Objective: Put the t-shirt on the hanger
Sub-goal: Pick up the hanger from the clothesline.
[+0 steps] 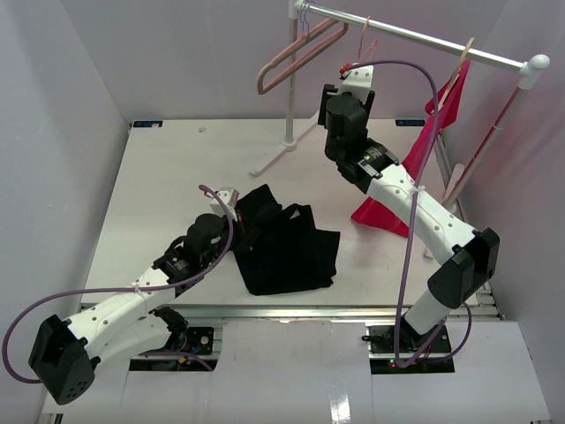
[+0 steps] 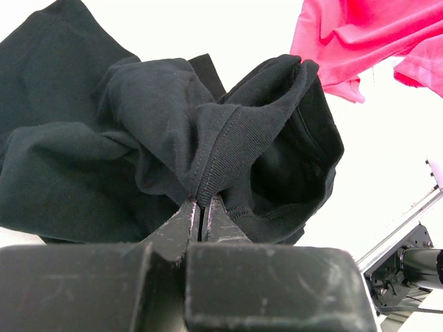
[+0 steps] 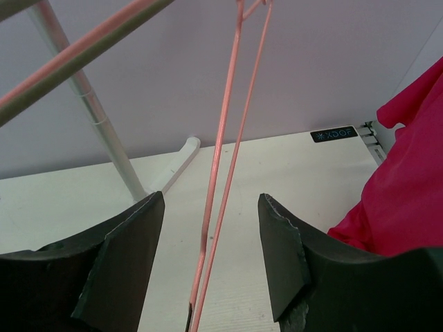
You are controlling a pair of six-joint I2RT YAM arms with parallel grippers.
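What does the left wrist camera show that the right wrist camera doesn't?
Only the left wrist view: the left gripper shut on a ribbed edge of the black t-shirt.
Only the right wrist view: the right gripper open, with the thin pink wire hanger hanging between its fingers, and the white rack pole.
Both: the red shirt and the white table.

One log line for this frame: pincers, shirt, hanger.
left pincer: shut on black t-shirt collar | right pincer: open, astride salmon wire hanger | status: black t-shirt not yet on hanger
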